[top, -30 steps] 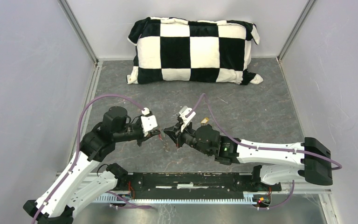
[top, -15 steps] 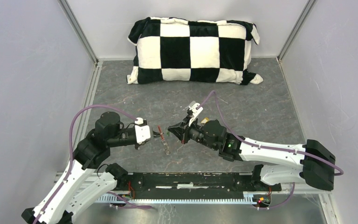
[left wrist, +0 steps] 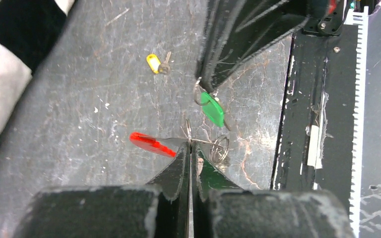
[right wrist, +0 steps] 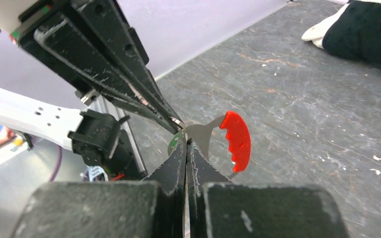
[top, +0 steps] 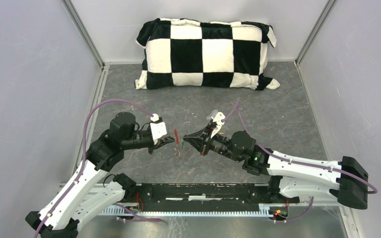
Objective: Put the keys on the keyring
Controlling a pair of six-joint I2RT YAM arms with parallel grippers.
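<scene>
The left gripper [top: 170, 141] has its two fingers pressed tight together on the keyring [left wrist: 189, 133] and holds it up off the grey table [top: 278, 114]. The red tag [left wrist: 150, 143] on the ring sticks out to one side. Just beside it, the right gripper [top: 187, 140] is pinched on the green key [left wrist: 212, 109], and its tip is very near the ring. Farther off, the yellow key [left wrist: 154, 63] lies flat on the table. At the back sits a black and white checked pillow [top: 206, 53].
</scene>
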